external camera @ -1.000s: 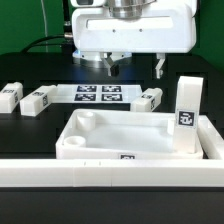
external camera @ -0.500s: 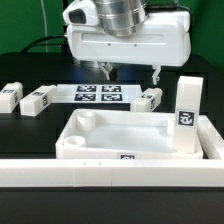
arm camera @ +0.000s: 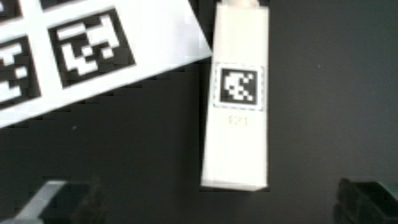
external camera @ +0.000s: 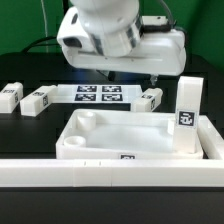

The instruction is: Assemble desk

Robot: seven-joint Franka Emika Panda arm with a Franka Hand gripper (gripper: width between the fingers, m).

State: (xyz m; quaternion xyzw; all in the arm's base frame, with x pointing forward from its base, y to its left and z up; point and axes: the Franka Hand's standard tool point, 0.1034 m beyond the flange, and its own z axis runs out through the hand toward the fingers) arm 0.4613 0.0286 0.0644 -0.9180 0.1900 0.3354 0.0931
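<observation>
The desk panel (external camera: 115, 135) lies white and rimmed in the middle, with round corner sockets. One leg (external camera: 187, 115) stands upright in its corner at the exterior view's right. Three legs lie on the black table: two (external camera: 10, 96) (external camera: 37, 100) at the exterior view's left and one (external camera: 150, 99) behind the panel. My gripper (external camera: 132, 74) hovers above that last leg. In the wrist view the leg (arm camera: 235, 95) lies lengthwise with its tag up. My gripper (arm camera: 214, 205) is open and empty, with dark fingertips (arm camera: 54, 200) wide apart near the leg's end.
The marker board (external camera: 98, 94) lies flat behind the panel and shows in the wrist view (arm camera: 71, 50) beside the leg. A long white L-shaped rail (external camera: 110, 172) runs along the front and up the exterior view's right side.
The hand has turned and tilted while staying above the leg behind the panel. The parts have not moved.
</observation>
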